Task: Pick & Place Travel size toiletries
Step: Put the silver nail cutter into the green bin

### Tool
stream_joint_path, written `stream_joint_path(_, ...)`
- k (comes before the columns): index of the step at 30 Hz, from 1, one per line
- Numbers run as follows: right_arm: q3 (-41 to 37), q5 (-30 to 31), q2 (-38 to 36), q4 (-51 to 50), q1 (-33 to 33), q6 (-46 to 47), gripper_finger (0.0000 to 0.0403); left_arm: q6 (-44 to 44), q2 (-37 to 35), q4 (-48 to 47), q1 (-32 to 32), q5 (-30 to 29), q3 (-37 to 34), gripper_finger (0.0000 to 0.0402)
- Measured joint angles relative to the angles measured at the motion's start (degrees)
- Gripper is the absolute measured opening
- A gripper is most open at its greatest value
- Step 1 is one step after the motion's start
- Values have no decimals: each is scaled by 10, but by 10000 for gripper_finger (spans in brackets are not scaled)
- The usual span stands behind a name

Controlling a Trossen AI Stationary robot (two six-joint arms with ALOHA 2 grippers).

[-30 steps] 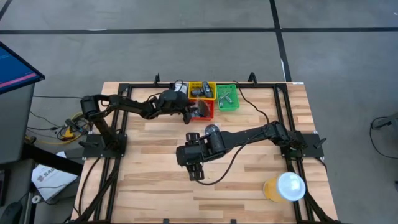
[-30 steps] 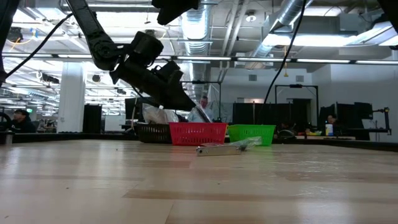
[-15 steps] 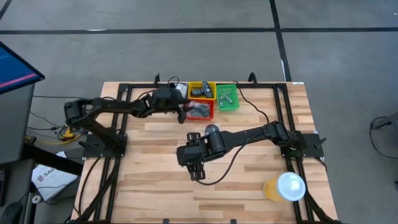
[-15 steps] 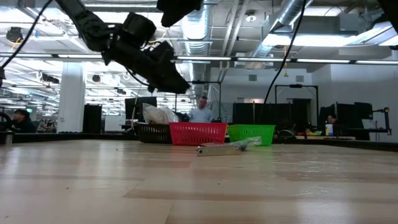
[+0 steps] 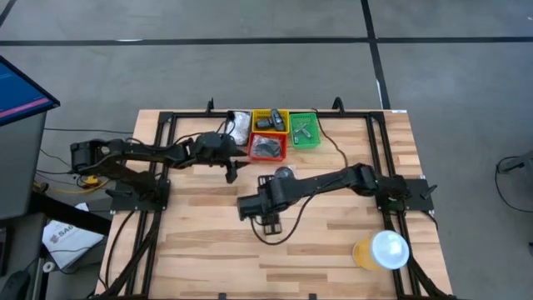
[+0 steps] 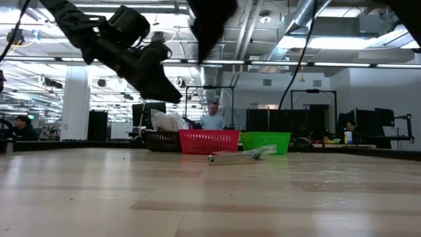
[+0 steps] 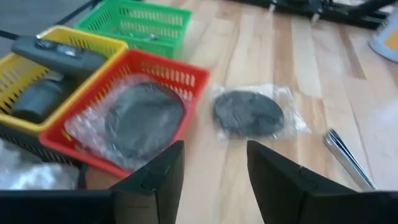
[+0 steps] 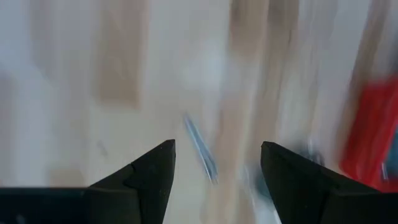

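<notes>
Table [image 5: 333, 250]: a wooden slatted top carried both arms; the bins sat at its far edge, ahead of both grippers.
Orange cup [image 5: 379, 250]: it stood with its white lid on at the near right corner, well apart from the right gripper.
Right gripper [image 5: 268, 223]: it hung over the middle of the table, fingers spread wide with nothing between them; a thin silvery tube [image 8: 200, 148] lay on the boards ahead of it.
Left gripper [image 5: 231, 172]: it hovered just short of the red bin, fingers wide apart and empty.
Red bin [image 7: 163, 73]: it sat directly ahead of the left gripper and held a dark grey disc [image 7: 144, 118] in clear crinkly wrap.
Yellow bin [image 7: 99, 45]: it stood beyond the red bin from the left gripper, touching it, with black oblong pieces [image 7: 57, 55] inside.
Green bin [image 7: 144, 25]: it stood farthest from the left gripper, beside the yellow bin; its contents were too small to tell.
Wrapped disc [image 7: 249, 113]: a second dark grey disc in a clear packet lay on the table just beside the red bin, ahead of the left gripper.
</notes>
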Motion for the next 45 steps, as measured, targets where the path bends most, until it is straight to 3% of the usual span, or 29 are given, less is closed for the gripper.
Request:
stream_joint_path(6,0,45,31,-67,-8,2,207,-2,-35,2,-26,0,-35,161)
stream_joint_path(12,-4,53,44,-73,-25,-6,165,-6,-75,1,-58,0,-56,155)
stream_joint_path(22,-100,49,33,-41,-53,-7,122,-19,-112,7,-93,0,-80,154)
stream_joint_path(28,-204,17,-26,49,-56,-11,119,-33,-114,7,-93,-3,-92,154)
stream_joint_path(38,-463,-27,-164,283,-51,38,119,-33,-114,14,-93,-3,-93,154)
stream_joint_path(45,-497,-39,-173,328,-32,38,119,-33,-114,16,-93,-2,-93,154)
